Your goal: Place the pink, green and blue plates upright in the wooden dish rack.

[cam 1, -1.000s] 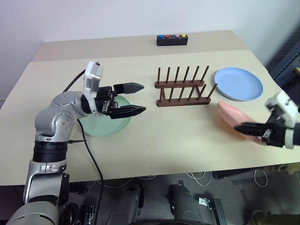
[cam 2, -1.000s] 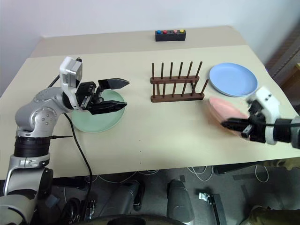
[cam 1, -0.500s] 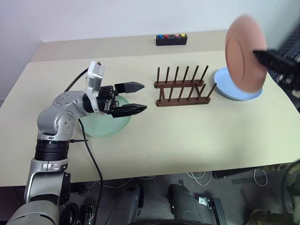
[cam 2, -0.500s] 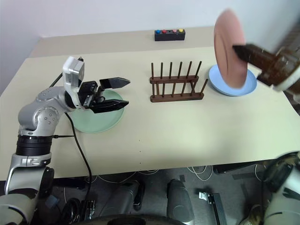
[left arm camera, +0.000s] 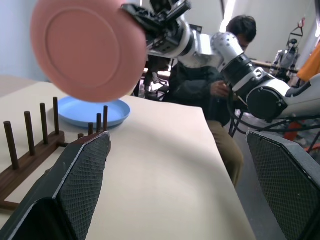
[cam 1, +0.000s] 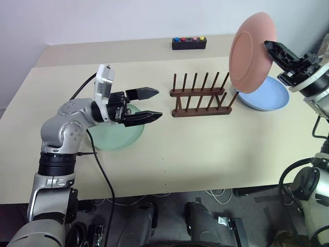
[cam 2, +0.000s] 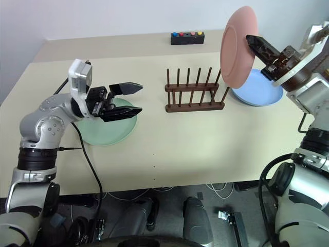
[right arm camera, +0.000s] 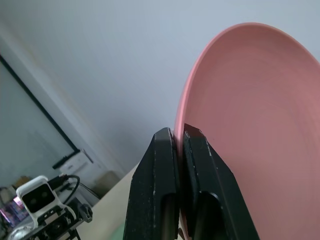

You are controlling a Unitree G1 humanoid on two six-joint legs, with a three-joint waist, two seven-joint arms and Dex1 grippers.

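Right pincer [cam 1: 268, 47] is clamped on the rim of the pink plate [cam 1: 250, 51], its two black fingers [right arm camera: 175, 185] pressed together on the edge. A second ago this plate was low over the near right part of the surface [cam 1: 205, 149]; now it is raised, on edge, above the right end of the wooden dish rack [cam 1: 200, 98] and partly in front of the blue plate [cam 1: 267, 98]. No peg touches it, and the rack holds no plate.

Left pincer [cam 1: 151, 105] has kept its place, its fingers spread wide and holding nothing, pointing toward the rack from above the green plate [cam 1: 115, 136], which lies flat on the surface as before. Neither the blue plate, flat just right of the rack, nor the rack itself has shifted.

Pale beige, the surface carries a small black box [cam 1: 188, 43] with coloured buttons near its far edge, well behind the rack. A black cable [cam 1: 100, 170] runs from the left arm over the near edge. Behind the surface stands a plain light wall. In the left wrist view a person [left arm camera: 220, 85] in dark clothes sits just past the surface's right end.
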